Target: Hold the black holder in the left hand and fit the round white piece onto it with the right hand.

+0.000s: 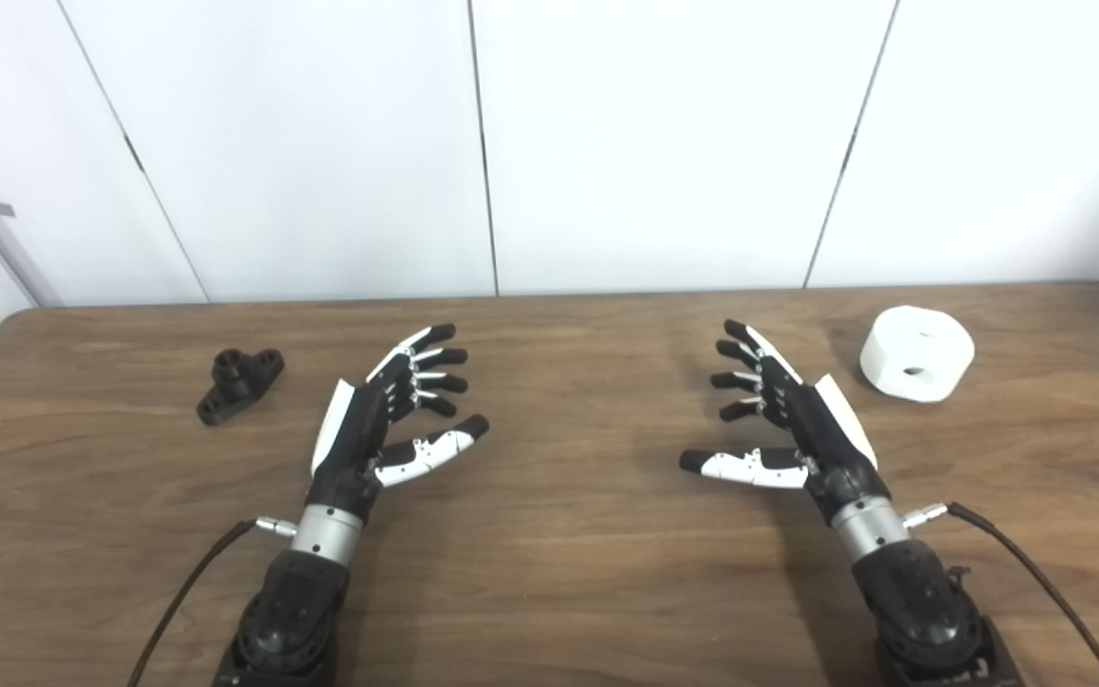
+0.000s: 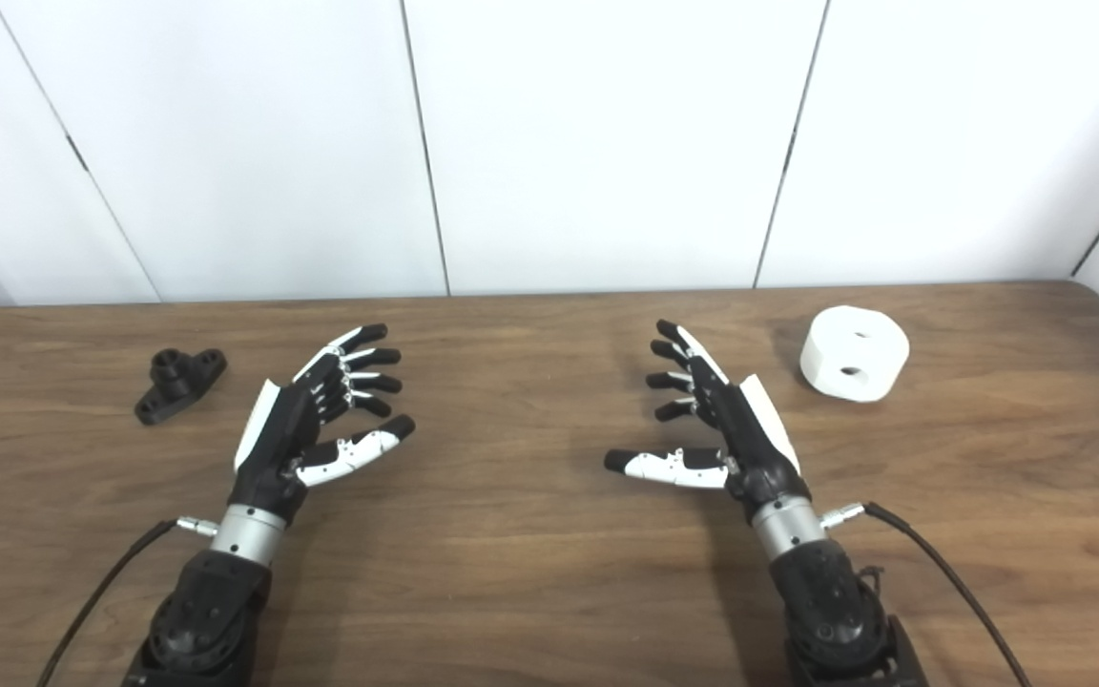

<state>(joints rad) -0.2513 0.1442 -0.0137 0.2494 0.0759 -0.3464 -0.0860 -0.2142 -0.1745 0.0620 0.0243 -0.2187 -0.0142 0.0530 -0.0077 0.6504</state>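
Wood-grain table [image 1: 549, 572], both robot hands empty over it, palms turned inward.

The left hand [image 1: 373, 429] and right hand [image 1: 793, 425] have their fingers spread apart, holding nothing. The black holder [image 1: 239, 384] lies on the table near the far left, apart from the left hand. The round white piece [image 1: 917, 353] rests far right, just beyond the right hand.

Both arms reach in from the bottom edge, wrists level. The left hand [image 1: 380, 420] and right hand [image 1: 791, 420] face each other, palms inward, fingers spread, thumbs extended, holding nothing.
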